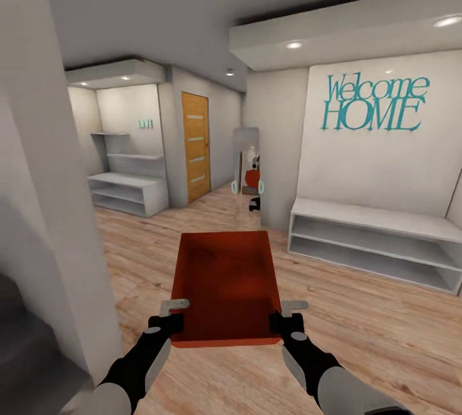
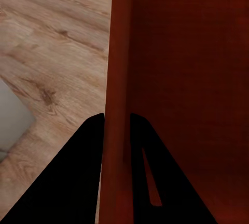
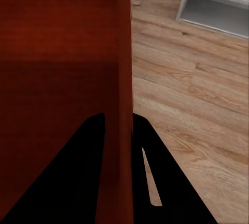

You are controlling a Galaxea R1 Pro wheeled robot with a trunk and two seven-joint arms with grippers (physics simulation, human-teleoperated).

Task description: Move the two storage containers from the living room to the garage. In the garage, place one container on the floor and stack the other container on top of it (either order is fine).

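One orange bin (image 1: pixel 224 287) gripped by my left pincer (image 1: pixel 168 324) and right pincer (image 1: pixel 286 324); white pillar (image 1: pixel 51 210) close left, shelf (image 1: pixel 375 245) right.

Two arms reach forward from the robot's body. The left arm (image 1: pixel 131 370) is glossy black along the forearm, with a light grey oval patch on the wrist and a pale grey sleeve-like section nearer the elbow. The right arm (image 1: pixel 314 370) matches it: black shell, grey oval inset, pale grey rounded segment lower down. Each ends in a blocky black wrist housing. From each housing a short, flat, light grey bar sticks out sideways, rounded at its tip. The left gripper (image 2: pixel 117 125) has two fingers that look like black wedges tapering to blunt tips, the right one with a narrow slot through it. The right gripper (image 3: pixel 118 125) looks identical, matte black, without visible markings or screws.
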